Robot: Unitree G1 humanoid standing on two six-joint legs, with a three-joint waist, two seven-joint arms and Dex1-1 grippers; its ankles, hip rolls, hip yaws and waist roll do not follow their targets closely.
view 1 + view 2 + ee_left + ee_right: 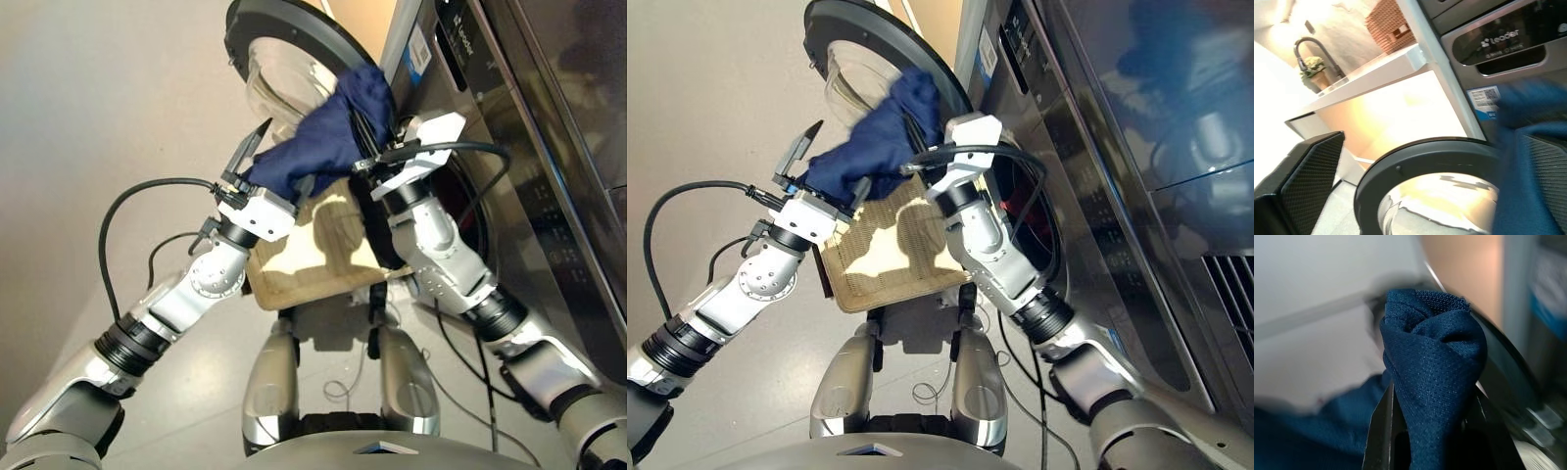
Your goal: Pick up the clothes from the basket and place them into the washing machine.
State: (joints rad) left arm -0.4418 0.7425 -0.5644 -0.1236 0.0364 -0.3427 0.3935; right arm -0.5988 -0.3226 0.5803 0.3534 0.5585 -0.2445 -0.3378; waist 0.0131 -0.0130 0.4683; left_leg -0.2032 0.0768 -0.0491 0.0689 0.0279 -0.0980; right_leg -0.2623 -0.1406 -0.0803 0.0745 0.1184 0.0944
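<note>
A navy blue garment [328, 132] from the clothes hangs in the air above the basket [313, 259], a cream wicker tray whose bare weave shows. My right gripper [361, 127] is shut on the garment's upper end, and the cloth bunches between its fingers [1382, 421]. My left gripper [284, 157] stands open at the garment's lower end, one finger [1303, 176] free and the other under the cloth. The washing machine [549, 196] is on the right. Its round door [284, 39] is swung open behind the garment, and the dark porthole [1034, 220] lies just past my right wrist.
A dark appliance [1156, 88] sits stacked above the machine. In the left wrist view, a white counter [1381, 68] beside the machine carries a faucet [1308, 49] and a brown wicker basket [1388, 24]. Black cables [113, 245] loop off my left arm over the grey floor.
</note>
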